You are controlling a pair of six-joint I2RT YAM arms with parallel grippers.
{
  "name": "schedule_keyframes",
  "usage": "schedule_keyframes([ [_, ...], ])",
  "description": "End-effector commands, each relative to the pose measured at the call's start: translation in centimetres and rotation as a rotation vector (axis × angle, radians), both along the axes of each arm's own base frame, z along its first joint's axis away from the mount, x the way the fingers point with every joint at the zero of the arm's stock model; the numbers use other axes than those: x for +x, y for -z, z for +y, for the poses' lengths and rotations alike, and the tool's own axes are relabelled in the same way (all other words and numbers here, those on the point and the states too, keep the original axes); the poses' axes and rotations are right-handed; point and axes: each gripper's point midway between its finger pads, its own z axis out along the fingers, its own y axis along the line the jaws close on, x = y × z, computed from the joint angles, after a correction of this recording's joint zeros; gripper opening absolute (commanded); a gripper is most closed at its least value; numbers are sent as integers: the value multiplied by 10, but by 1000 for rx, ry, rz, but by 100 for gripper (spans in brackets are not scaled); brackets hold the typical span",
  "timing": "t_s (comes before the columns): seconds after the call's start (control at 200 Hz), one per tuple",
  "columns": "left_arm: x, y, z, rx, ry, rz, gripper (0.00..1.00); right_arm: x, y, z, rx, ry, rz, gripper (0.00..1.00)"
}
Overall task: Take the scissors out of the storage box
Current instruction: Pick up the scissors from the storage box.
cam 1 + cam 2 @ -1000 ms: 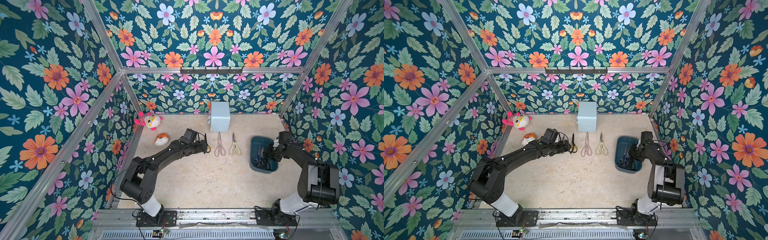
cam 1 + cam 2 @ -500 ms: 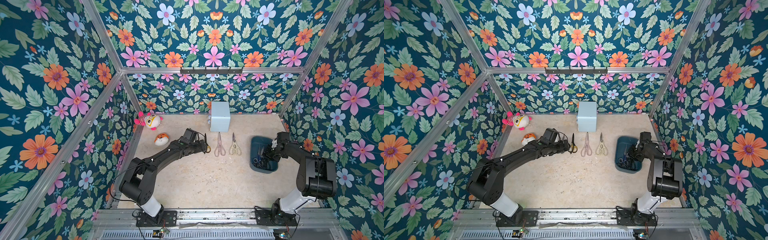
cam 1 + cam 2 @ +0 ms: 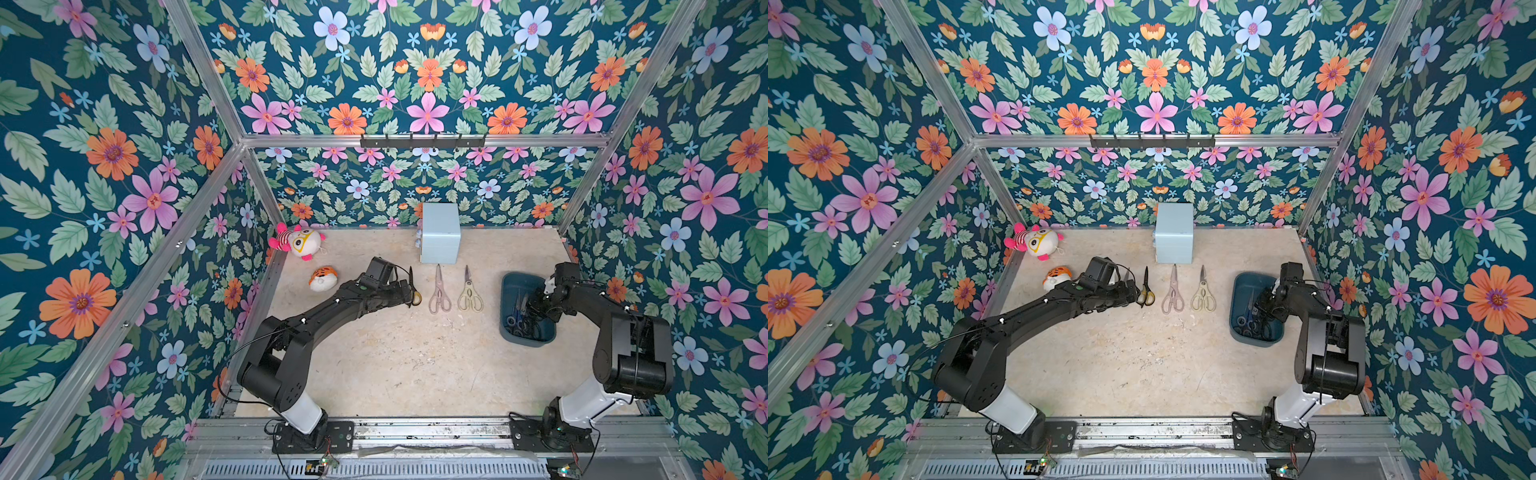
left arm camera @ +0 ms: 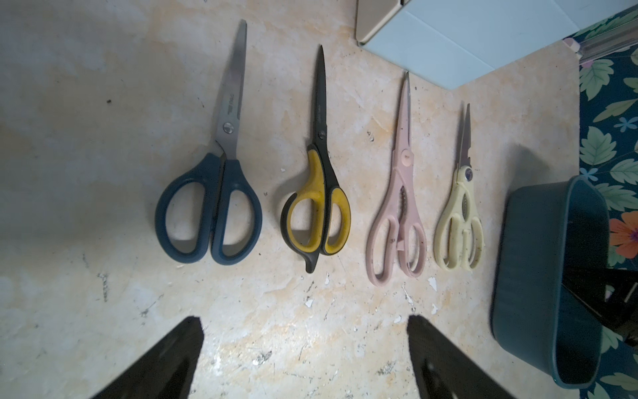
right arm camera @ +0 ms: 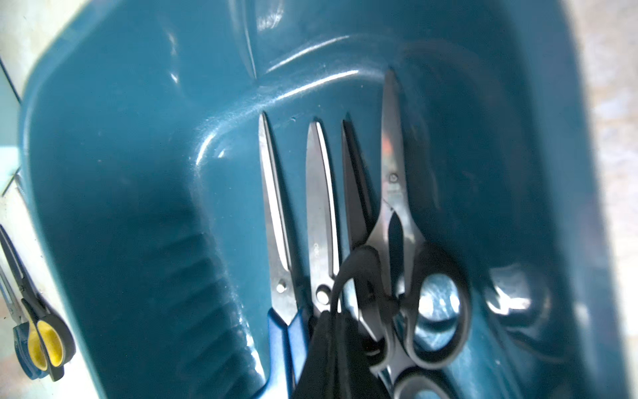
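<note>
Four scissors lie in a row on the table: dark blue (image 4: 214,207), yellow-and-black (image 4: 317,207), pink (image 4: 397,214) and cream (image 4: 461,221). My left gripper (image 4: 305,331) hangs open just in front of them, holding nothing; in a top view it sits beside the yellow-and-black pair (image 3: 412,291). The teal storage box (image 3: 509,286) stands at the right. My right gripper (image 5: 331,321) is down inside it, shut on the thin black handle loop of a pair of black scissors (image 5: 355,193). Blue-handled scissors (image 5: 276,224) and a black-handled pair (image 5: 393,172) lie alongside.
A pale blue cube box (image 3: 440,232) stands at the back, just behind the row of scissors. Two plush toys (image 3: 297,243) (image 3: 323,278) lie at the back left. Flowered walls close in the table on three sides.
My right gripper has closed inside the storage box and shifted slightly there. The left arm has stayed where it was.
</note>
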Motion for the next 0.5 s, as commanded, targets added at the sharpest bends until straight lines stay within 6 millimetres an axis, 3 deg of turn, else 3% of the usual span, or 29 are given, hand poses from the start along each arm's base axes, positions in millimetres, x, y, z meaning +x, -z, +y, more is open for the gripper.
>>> schedule_keyframes([
  [0.0,-1,0,3,8,-6,2,97,1,-2,-1,-9,-7,-2,3],
  [0.13,-3,1,4,9,-8,3,97,1,-2,-1,-11,-7,2,15],
  [0.16,-3,1,4,10,-8,4,97,-1,10,-2,-9,-5,38,19],
  [0.265,-4,2,5,13,-10,5,97,-1,11,-3,-18,-4,43,26],
  [0.495,-3,2,4,11,-11,4,97,0,15,-4,-20,-1,53,27],
])
